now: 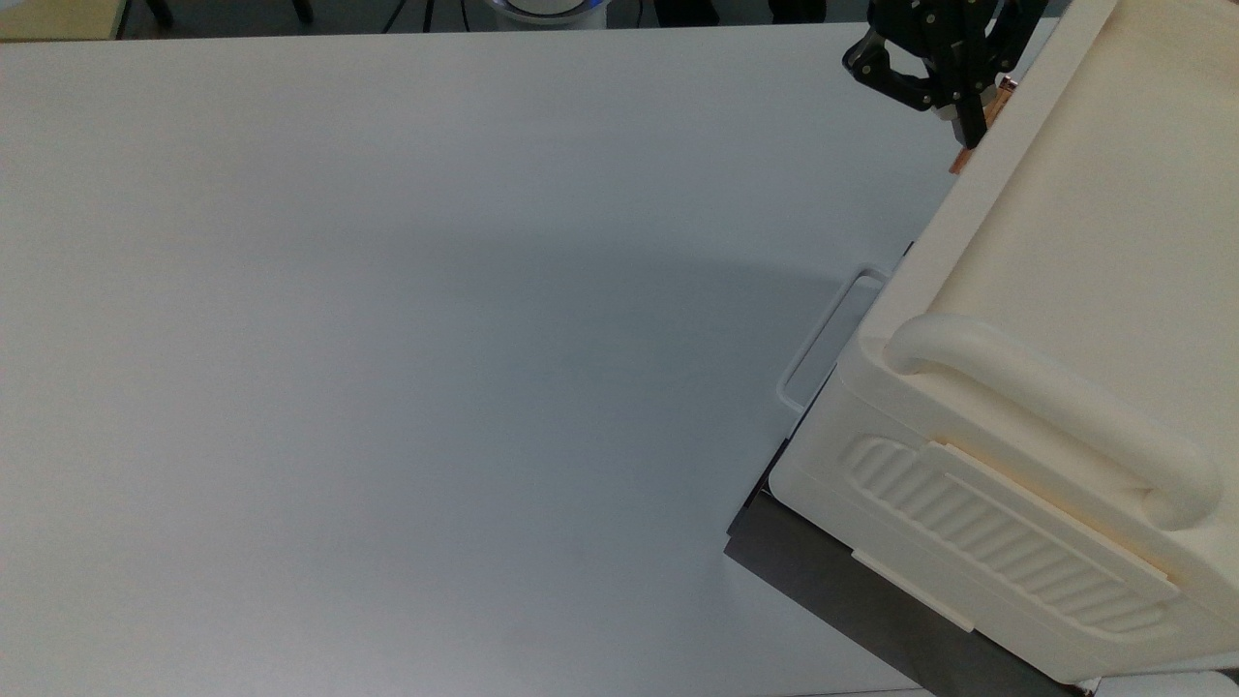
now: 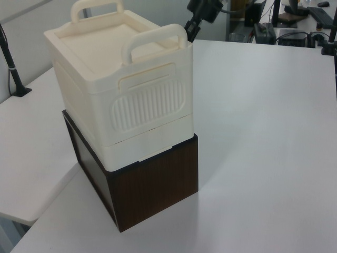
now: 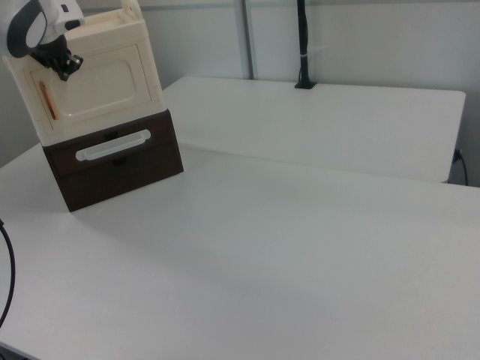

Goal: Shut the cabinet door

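the cabinet (image 1: 1074, 319) stands at the top view's right edge on a dark base (image 2: 152, 184), which rests on the white surface (image 1: 387, 339). in the right view the cabinet door (image 3: 94, 86) lies flush in the front face of the cabinet, above a dark drawer with a white bar handle (image 3: 112, 145). the copper-orange handle (image 3: 47, 100) runs upright along the door's edge at the right view's left. the end effector (image 3: 66, 69) sits at the upper corner of the door on the right view's left, just above the copper-orange handle and close against the door face; whether it touches the panel cannot be told. in the top view the end effector (image 1: 971, 121) is at the cabinet's far corner, its black fingers (image 1: 969, 126) pointing down beside the handle tip. the spread of its fingers cannot be told. in the left view the end effector (image 2: 192, 32) shows behind the cabinet's grab bar (image 2: 154, 39), above the ribbed side panel (image 2: 150, 104).
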